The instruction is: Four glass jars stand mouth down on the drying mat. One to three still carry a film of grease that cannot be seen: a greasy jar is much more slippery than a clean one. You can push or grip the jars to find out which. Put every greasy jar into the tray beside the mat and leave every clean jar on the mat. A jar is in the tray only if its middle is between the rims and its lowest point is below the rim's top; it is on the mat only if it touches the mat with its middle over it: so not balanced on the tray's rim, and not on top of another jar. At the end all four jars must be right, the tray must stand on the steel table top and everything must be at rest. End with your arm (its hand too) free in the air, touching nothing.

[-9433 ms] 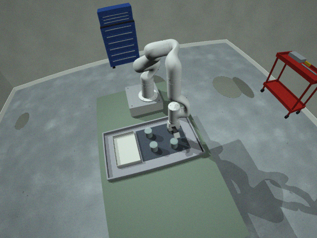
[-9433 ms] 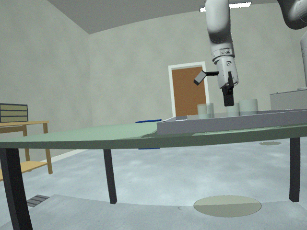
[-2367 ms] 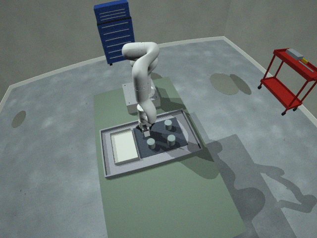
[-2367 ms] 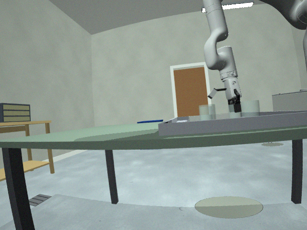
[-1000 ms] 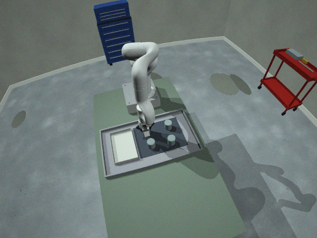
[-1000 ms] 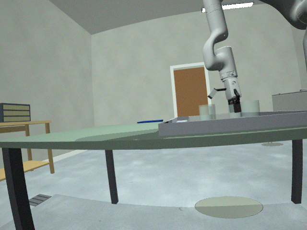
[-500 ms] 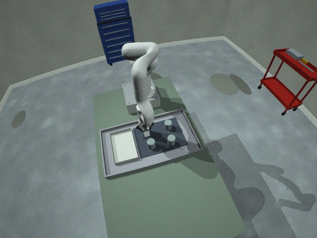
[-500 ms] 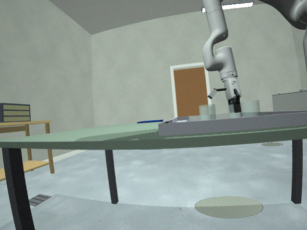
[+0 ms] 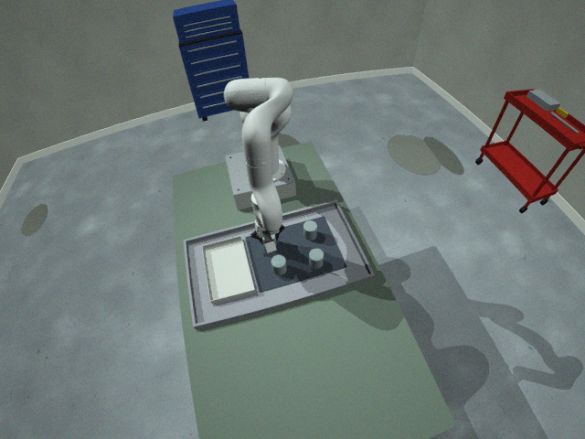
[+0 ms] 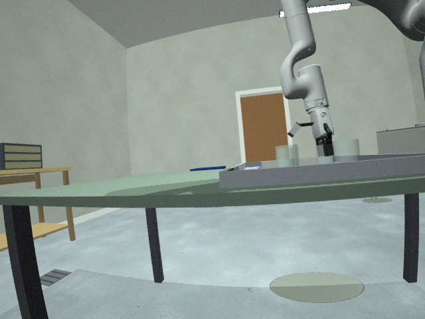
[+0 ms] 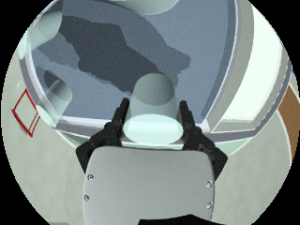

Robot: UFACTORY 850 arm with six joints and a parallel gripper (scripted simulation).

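Observation:
My gripper (image 11: 154, 107) (image 9: 269, 240) (image 10: 326, 148) is down at the back left corner of the dark drying mat (image 9: 259, 279) (image 11: 141, 52). Its fingers press both sides of a pale glass jar (image 11: 155, 112) (image 10: 325, 159) that stands mouth down on the mat; the arm hides this jar in the top view. Three other jars stand upright on the mat: one at the back right (image 9: 310, 230) (image 11: 58, 96), one at the front right (image 9: 315, 258) (image 11: 44, 28) and one at the front left (image 9: 279, 264). The white tray (image 9: 206, 273) (image 11: 253, 70) lies just left of the mat and holds no jar.
Mat and tray sit on the rimmed steel table top (image 9: 283, 306) (image 10: 309, 173), which rests on a green table (image 9: 283, 378). The arm's base block (image 9: 236, 181) stands behind it. A blue cabinet (image 9: 212, 51) and a red cart (image 9: 534, 151) stand far off.

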